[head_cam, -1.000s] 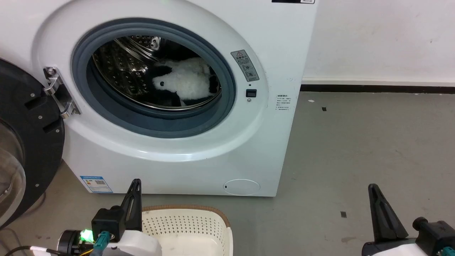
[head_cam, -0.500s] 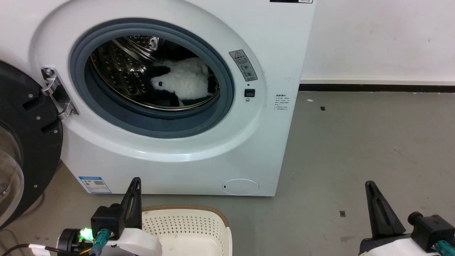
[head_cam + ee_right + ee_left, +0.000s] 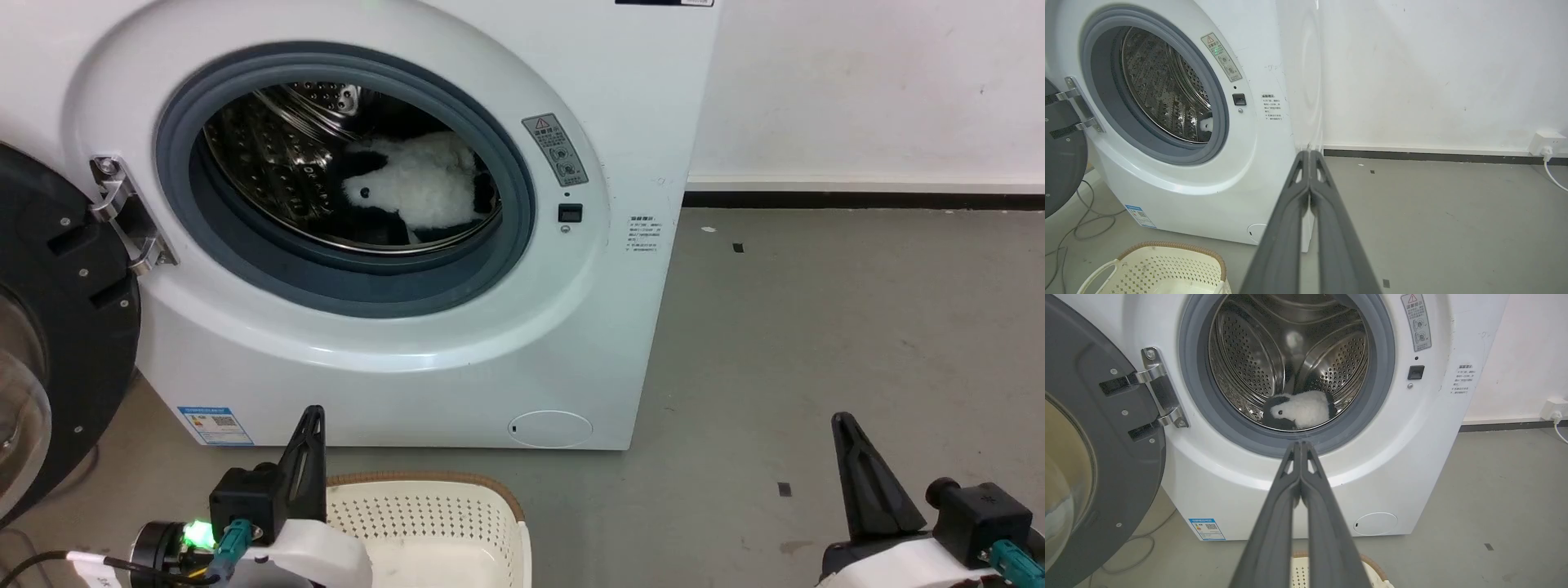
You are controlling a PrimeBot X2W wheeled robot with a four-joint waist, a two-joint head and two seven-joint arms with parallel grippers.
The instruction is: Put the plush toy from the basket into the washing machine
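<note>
Hovering low before the washing machine | left gripper, by the basket, and right gripper: fingers pressed together, nothing held | plush toy: lay inside the drum, behind the grey seal | judged: placement done, both best parked clear of the open door

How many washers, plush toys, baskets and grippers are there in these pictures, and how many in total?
washer: 1
plush toy: 1
basket: 1
grippers: 2 (left gripper, right gripper)
total: 5
</note>
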